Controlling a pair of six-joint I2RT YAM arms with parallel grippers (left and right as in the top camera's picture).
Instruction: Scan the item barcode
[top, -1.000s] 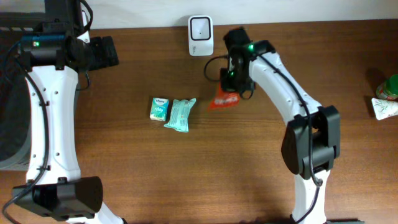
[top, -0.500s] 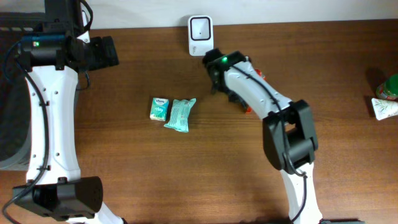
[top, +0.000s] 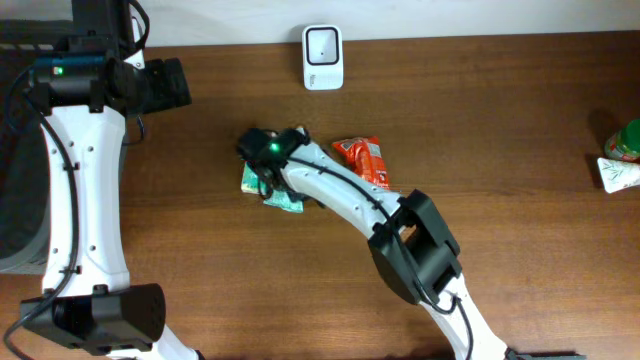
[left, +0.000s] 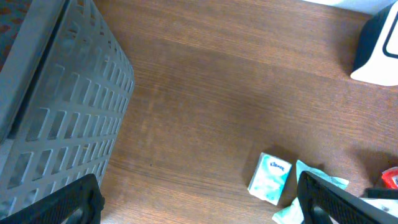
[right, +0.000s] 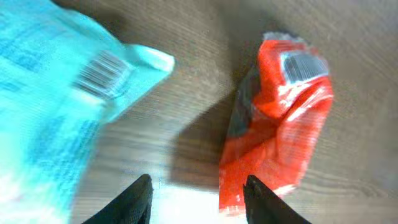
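From above: white scanner (top: 323, 57) at 12 o'clock on the brown table (top: 500, 200), close to the far edge. Red packet (top: 362, 160) lying flat near the middle, at 5 o'clock from the scanner, held by nothing. Teal packet (top: 290, 204) and tissue pack (top: 250, 180) side by side at 9 o'clock from the red packet, both partly hidden under the right arm. Right fingers (top: 268, 170) hanging over the gap between the teal and red packets. Left fingers (top: 170, 85) well apart at 10 o'clock, near the far edge. Some green and white things (top: 622, 155) at the 3 o'clock edge. From the left wrist: left fingers spread wide and empty, with bare table between them; grey basket (left: 62, 93) at 9 o'clock; tissue pack and teal packet at 5 o'clock. From the right wrist: right fingers partly open, gripping nothing, tips at 6 o'clock. Teal packet at 9 o'clock, teal packet's barcode (right: 102, 71) facing up. Red packet at 3 o'clock, apart from the teal one, red packet's barcode (right: 305, 65) near its 12 o'clock end.
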